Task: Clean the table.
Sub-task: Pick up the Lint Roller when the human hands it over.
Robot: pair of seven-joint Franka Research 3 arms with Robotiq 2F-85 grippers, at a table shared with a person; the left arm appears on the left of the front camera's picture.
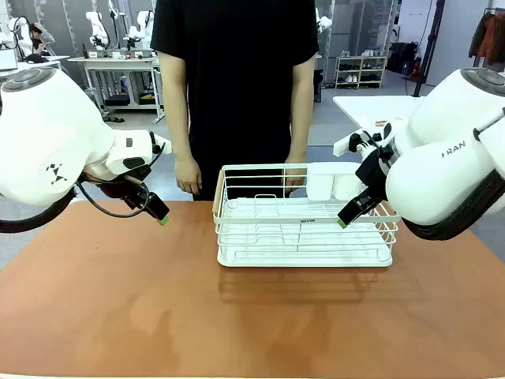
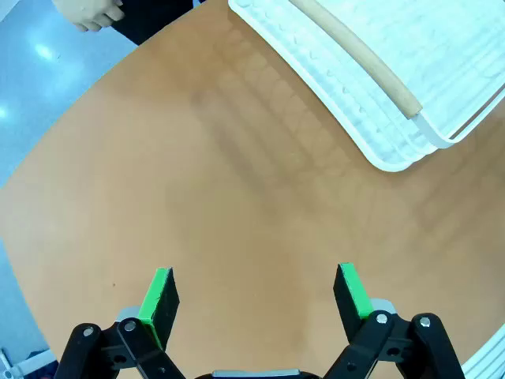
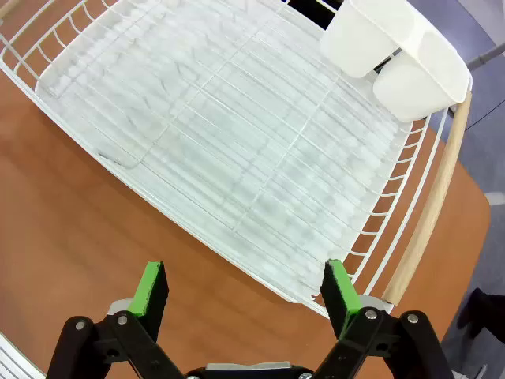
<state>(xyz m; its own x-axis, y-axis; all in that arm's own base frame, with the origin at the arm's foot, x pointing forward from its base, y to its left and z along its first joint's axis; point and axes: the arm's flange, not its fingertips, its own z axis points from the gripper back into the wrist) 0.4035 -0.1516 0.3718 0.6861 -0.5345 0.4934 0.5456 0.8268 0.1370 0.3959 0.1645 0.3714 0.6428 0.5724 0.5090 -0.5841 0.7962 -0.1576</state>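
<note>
left end effector and right end effector both hang with fingers apart, empty. the rack sits on the bench, far-centre. the right one, hovering over the rack's edge, could snag wires if lowered and shove it toward the person's hand.

Front camera faces across the table toward the person; both wrist cameras look steeply down, close above it, all three sharing the white wire rack

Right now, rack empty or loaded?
Empty: the white wire rack shows bare wires and tray in front and right wrist views. Inside its side cups: cannot tell.
</note>
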